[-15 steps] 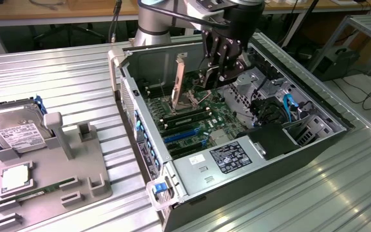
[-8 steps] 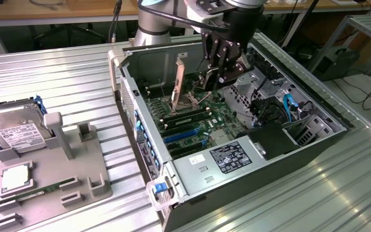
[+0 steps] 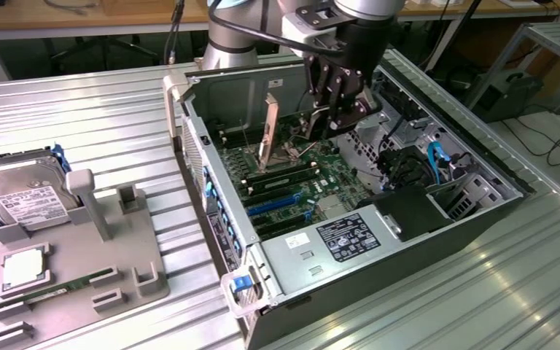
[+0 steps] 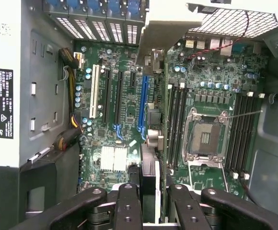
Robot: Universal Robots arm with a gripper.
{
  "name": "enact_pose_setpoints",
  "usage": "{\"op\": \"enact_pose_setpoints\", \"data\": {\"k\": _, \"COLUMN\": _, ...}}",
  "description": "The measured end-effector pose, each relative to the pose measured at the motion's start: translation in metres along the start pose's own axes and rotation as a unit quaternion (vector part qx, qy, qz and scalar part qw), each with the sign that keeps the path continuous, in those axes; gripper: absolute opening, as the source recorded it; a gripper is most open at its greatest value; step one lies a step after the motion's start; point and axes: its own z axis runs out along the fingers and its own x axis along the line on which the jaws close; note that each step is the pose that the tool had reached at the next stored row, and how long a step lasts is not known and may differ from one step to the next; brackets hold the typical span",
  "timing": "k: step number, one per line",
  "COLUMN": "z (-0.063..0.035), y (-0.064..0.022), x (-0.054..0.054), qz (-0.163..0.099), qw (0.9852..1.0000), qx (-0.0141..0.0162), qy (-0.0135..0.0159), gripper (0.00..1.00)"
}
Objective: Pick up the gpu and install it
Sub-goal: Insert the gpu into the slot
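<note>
I hold the gpu [image 4: 153, 125] edge-on over the motherboard [image 4: 211, 76], inside the open computer case [image 3: 195, 138]. In the wrist view it runs from between my fingers [image 4: 128, 201] up to its pale bracket [image 4: 170, 24]. It sits just beside the long blue slot [image 4: 142, 103] and left of the memory slots [image 4: 176, 120]. My gripper [image 4: 153, 191] is shut on the card's near end. In the exterior view the gripper [image 3: 337, 109] reaches down into the case's far half. The gpu's bracket strip [image 3: 271, 120] stands upright to the exterior view's left of it.
The empty processor socket [image 4: 206, 139] lies beside the memory slots. A power supply [image 3: 348, 237] fills the case's near end, and cables [image 3: 411, 164] cross its right side. On the grey holder tray [image 3: 144, 292] outside sit a silver hard drive [image 3: 22, 193] and a green memory stick [image 3: 61, 288].
</note>
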Motion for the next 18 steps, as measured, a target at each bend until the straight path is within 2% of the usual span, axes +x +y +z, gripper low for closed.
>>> {"op": "enact_pose_setpoints", "data": {"k": 18, "z": 0.0177, "y": 0.0029, "x": 0.002, "qz": 0.000, "qw": 1.0000, "qx": 0.0000, "qy": -0.0001, "gripper": 0.28}}
